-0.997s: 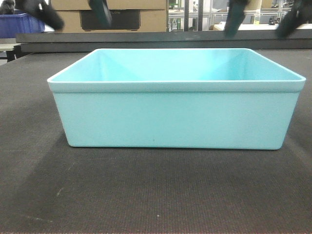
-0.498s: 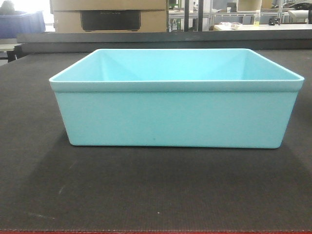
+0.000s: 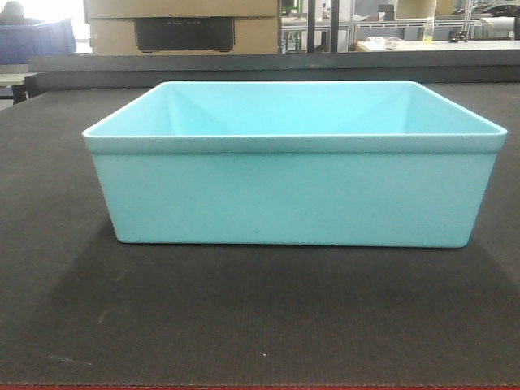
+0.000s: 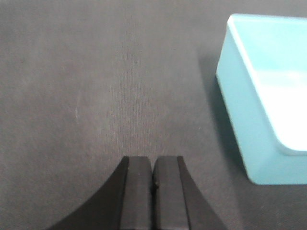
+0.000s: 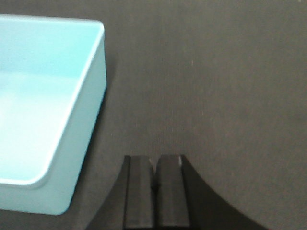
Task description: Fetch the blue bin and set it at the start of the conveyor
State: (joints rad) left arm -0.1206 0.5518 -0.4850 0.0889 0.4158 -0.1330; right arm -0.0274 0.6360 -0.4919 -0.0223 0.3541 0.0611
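Observation:
The blue bin (image 3: 292,191), a pale turquoise tub, stands empty and upright on the dark woven conveyor start (image 3: 244,317) in the front view. Its corner shows at the right edge of the left wrist view (image 4: 261,120) and at the left of the right wrist view (image 5: 53,115). My left gripper (image 4: 152,160) is shut on nothing, hovering over the belt (image 4: 96,96) to the bin's left and apart from it. On the bin's other side, my right gripper (image 5: 154,159) is shut and empty above the belt (image 5: 216,96). Neither gripper shows in the front view.
Behind the belt stands a cardboard box (image 3: 183,28) with a dark opening. A dark blue crate (image 3: 36,41) sits at the far left, and metal shelving with benches (image 3: 390,28) fills the back right.
Two seconds ago dark blurred gripper fingers crossed the top of the front view; they have since left that view. The bin has stayed put.

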